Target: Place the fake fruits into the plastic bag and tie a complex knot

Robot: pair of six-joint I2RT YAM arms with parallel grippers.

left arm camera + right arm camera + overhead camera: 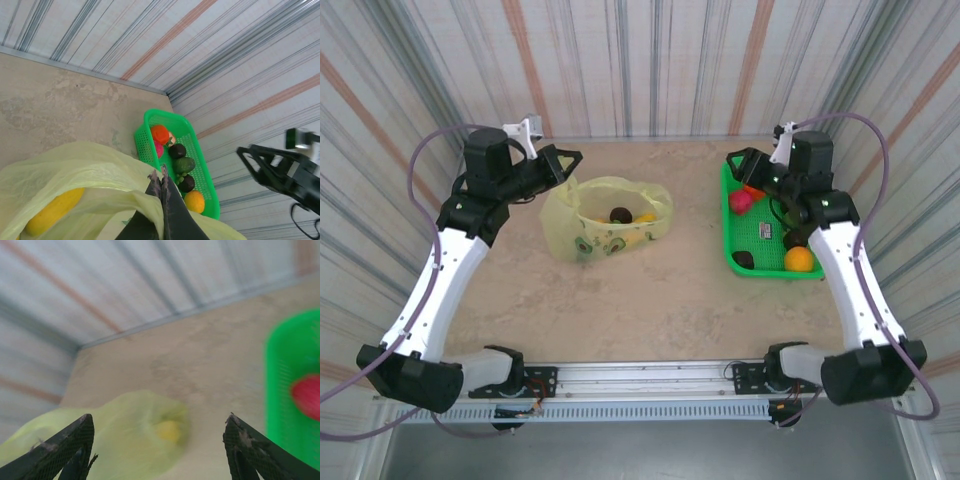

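Above the basket (757,240), my right gripper (158,425) gapes empty.
My left gripper (161,172) pinches the plastic bag (565,225); slipping would collapse its mouth.

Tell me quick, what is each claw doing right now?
Left claw: closed, pinching the plastic bag at its rim.
Right claw: open, holding nothing.

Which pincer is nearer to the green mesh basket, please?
Right. The right pincer hovers open over the basket's far end; the left pincer pinches the plastic bag, left of it.
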